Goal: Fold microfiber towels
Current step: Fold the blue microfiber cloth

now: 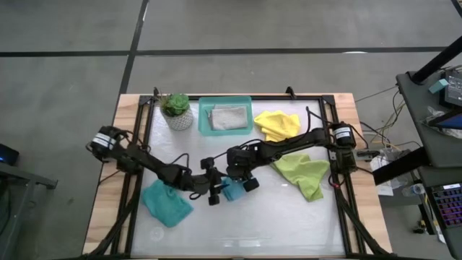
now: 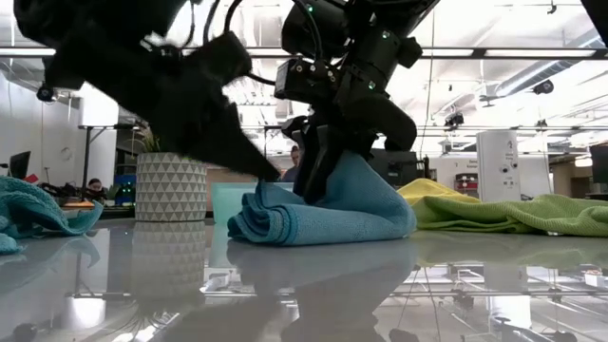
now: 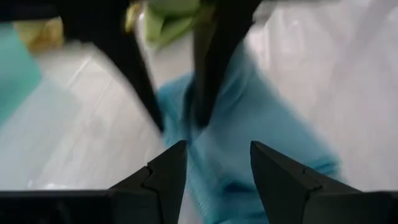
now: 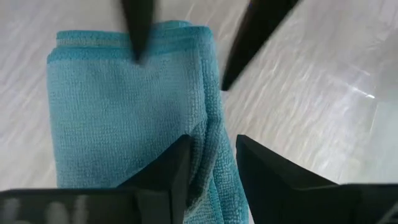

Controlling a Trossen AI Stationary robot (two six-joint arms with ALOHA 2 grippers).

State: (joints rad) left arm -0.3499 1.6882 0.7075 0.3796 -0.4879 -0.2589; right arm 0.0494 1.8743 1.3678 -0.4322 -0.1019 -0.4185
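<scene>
Left end effector point(image 3: 217, 168) fingers parted, hovering over blue towel point(image 3: 261, 124) on pale table point(image 3: 87, 137). Right end effector point(image 3: 174, 112) (dark fingers) touches that towel. Lime-green towel point(image 3: 165, 18) beyond.

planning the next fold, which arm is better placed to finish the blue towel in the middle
Right, probably. The right gripper sits directly over the folded blue towel, its jaws partly open astride the towel's edge. The left gripper is open and points at the same towel from just beside it.

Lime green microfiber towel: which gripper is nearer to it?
Right. The right gripper sits just beside the lime green microfiber towel; the left gripper lies farther away, beyond the right one.
</scene>
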